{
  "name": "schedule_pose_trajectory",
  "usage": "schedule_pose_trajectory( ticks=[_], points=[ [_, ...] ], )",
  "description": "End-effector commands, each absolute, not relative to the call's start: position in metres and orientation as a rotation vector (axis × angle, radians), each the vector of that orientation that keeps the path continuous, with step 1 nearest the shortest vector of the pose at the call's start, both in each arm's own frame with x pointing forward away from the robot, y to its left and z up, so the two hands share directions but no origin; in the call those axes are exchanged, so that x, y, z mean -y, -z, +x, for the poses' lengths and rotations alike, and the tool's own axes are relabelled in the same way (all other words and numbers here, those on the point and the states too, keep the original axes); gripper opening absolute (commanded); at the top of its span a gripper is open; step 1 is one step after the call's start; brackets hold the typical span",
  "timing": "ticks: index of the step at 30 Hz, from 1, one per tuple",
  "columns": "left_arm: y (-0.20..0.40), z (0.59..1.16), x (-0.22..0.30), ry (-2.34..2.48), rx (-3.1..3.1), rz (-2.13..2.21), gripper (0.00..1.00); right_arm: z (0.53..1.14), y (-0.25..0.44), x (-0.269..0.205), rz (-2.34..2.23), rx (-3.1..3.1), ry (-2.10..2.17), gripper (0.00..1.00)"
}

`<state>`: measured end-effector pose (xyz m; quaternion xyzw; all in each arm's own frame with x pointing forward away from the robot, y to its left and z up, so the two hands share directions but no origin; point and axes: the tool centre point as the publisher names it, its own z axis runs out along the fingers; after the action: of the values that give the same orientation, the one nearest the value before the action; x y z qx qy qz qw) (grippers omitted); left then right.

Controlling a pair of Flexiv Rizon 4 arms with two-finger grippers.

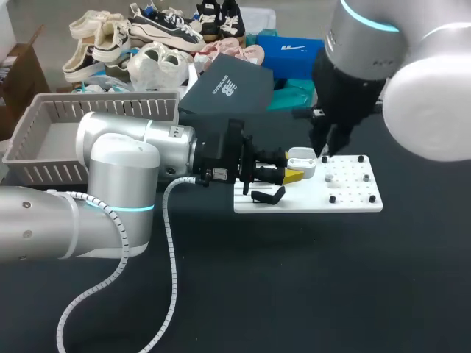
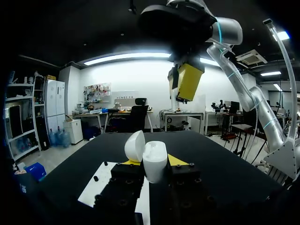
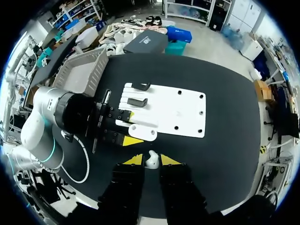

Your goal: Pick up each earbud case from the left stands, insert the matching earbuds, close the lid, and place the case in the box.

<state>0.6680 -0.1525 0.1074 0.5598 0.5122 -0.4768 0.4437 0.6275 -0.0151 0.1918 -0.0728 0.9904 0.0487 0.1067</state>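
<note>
My left gripper [image 1: 293, 175] lies level over the white plate [image 1: 353, 198], shut on a white earbud case [image 1: 302, 163] whose lid stands open. The left wrist view shows the case [image 2: 155, 165] upright between the yellow fingertips [image 2: 176, 160], its lid [image 2: 135, 145] tipped back. Higher than the case and just right of it hangs my right gripper [image 1: 324, 153], pointing down. In the right wrist view a small white earbud [image 3: 151, 161] is pinched between its yellow fingertips [image 3: 133, 160], with the open case [image 3: 143, 132] below it.
Black stands [image 3: 140, 86] sit at the plate's left end [image 1: 268, 195], and small black pegs [image 1: 360, 158] dot its right half. A grey slatted basket [image 1: 51, 132] stands at the table's far left. Dark tabletop [image 1: 309, 279] lies in front of the plate.
</note>
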Motion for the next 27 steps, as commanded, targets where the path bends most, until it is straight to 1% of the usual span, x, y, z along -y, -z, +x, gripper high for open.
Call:
schedule_pose_trajectory(
  ticks=[1, 10, 12, 14, 17, 27],
  points=[
    [-0.107, 0.667, 0.153, 1.178, -1.271, 1.384, 0.00, 0.623, -0.191, 0.017, -0.206, -2.904, -0.146, 0.00],
    [-0.107, 0.667, 0.153, 1.178, -1.271, 1.384, 0.00, 0.623, -0.191, 0.017, -0.206, -2.904, -0.146, 0.00],
    [-0.107, 0.667, 0.153, 1.178, -1.271, 1.384, 0.00, 0.626, -0.194, 0.020, -0.040, -2.970, -0.103, 0.00],
    [-0.107, 0.667, 0.153, 1.178, -1.271, 1.384, 0.00, 0.630, -0.195, 0.024, 0.158, -2.995, -0.162, 0.00],
    [-0.107, 0.667, 0.153, 1.178, -1.271, 1.384, 0.00, 0.627, -0.198, 0.029, 0.233, -2.984, -0.158, 0.00],
    [-0.107, 0.667, 0.153, 1.178, -1.271, 1.384, 0.00, 0.598, -0.195, 0.030, 0.232, -2.918, -0.171, 0.00]
  ],
)
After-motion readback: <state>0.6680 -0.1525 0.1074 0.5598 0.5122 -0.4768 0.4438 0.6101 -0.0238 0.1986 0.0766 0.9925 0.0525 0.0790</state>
